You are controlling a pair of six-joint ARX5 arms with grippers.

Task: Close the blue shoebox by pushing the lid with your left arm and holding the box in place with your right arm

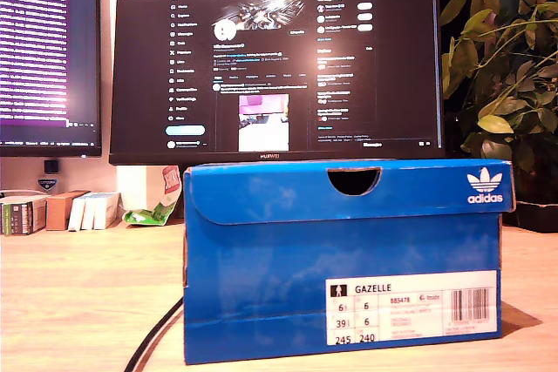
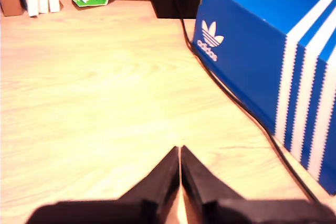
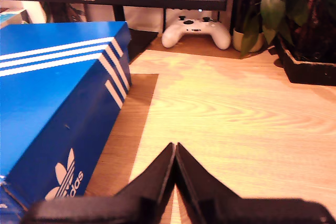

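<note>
Blue shoebox (image 1: 349, 259) shut on the wooden desk (image 1: 78, 294), lid (image 1: 349, 187) down

My first gripper (image 2: 180, 153) and my second gripper (image 3: 175, 148) hover over bare desk on opposite sides of the box, jaws together; a black cable (image 2: 231, 95) runs along it; only the second wrist view shows the white controller (image 3: 196, 31)

Matt blue cardboard shoebox (image 1: 340, 259) on a smooth, light wood-grain table (image 1: 78, 302).
</note>
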